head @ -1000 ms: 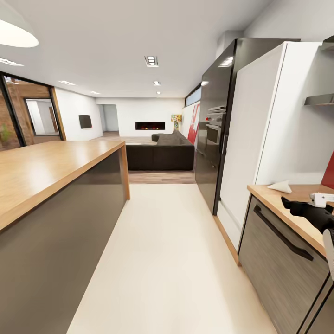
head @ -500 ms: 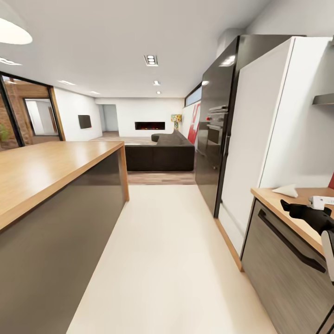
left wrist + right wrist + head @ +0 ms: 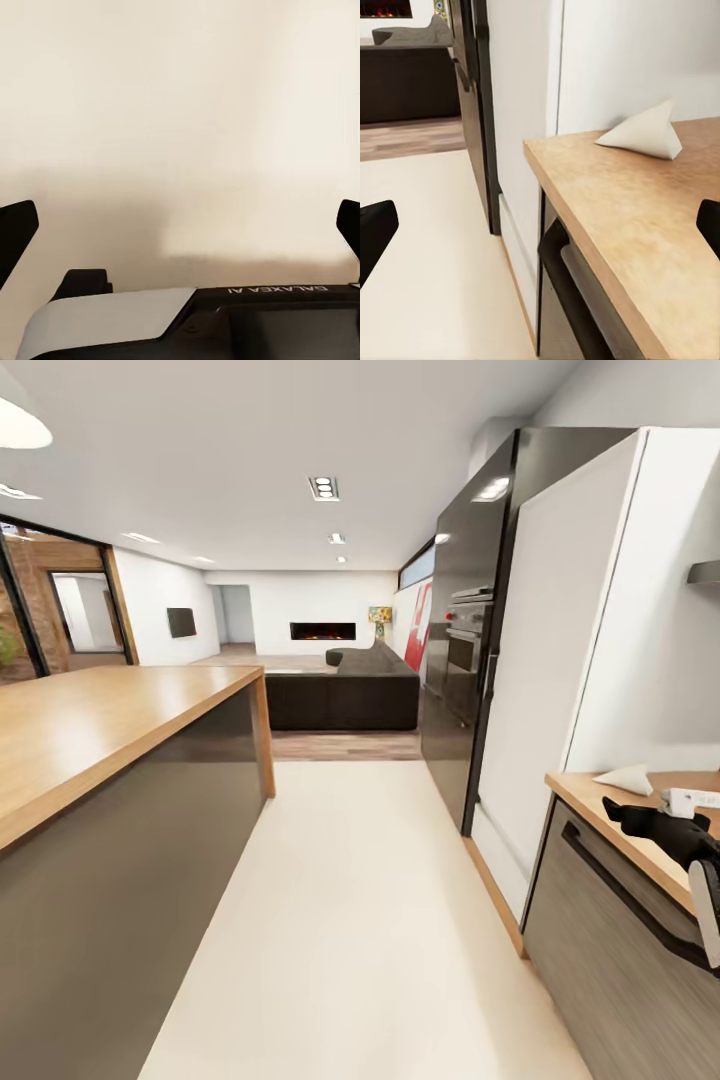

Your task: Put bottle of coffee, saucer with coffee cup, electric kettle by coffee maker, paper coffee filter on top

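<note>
- Right gripper [image 3: 540, 232]: held spread, empty, over kitchen countertop [image 3: 630, 217] edge.
- Paper coffee filter [image 3: 643, 133]: lain ahead of it, apex tilted up; right arm nearer.
- Left gripper [image 3: 180, 232]: spread, empty.

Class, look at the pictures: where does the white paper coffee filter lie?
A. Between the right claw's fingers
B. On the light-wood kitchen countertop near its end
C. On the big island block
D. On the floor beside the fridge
B: the paper coffee filter rests on the kitchen countertop, near its end.
</note>
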`<state>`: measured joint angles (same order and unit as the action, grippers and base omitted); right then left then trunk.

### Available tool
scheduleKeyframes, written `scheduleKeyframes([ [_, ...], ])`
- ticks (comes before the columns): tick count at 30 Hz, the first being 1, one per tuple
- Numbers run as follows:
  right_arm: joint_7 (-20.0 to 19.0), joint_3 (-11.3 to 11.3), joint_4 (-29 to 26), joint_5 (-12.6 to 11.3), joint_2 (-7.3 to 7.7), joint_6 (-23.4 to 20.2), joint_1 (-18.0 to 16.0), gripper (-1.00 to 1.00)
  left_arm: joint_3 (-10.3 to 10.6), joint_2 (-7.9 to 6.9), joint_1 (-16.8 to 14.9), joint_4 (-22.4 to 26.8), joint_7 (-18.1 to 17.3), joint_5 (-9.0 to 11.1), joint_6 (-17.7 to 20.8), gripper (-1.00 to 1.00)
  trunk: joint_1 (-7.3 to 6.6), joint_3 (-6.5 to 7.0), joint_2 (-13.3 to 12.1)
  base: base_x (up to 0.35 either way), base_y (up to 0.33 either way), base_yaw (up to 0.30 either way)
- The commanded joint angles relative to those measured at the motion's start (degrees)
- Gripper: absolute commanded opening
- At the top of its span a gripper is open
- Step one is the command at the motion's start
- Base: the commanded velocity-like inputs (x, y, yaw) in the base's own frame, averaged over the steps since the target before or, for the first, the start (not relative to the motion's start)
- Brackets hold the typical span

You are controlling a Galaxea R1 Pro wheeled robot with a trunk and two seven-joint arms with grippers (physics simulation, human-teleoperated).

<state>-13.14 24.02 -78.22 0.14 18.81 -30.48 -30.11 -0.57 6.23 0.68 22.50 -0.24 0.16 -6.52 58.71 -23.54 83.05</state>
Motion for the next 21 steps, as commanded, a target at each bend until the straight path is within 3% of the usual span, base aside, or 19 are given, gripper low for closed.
scheduleKeyframes([
  [1,-0.3,0.09,0.01,0.03,0.0,-0.29,-0.04,1.0,-0.06,0.01,0.02,0.08,-0.02,0.02,-0.07,1.0,0.02,-0.06,0.03,0.191,-0.144,0.0],
  [21,0.03,-0.02,3.43,0.12,0.07,0.06,-0.04,1.0,-0.14,0.01,0.02,0.08,0.08,0.02,-0.07,1.0,0.02,-0.06,0.03,0.13,-0.102,0.0],
])
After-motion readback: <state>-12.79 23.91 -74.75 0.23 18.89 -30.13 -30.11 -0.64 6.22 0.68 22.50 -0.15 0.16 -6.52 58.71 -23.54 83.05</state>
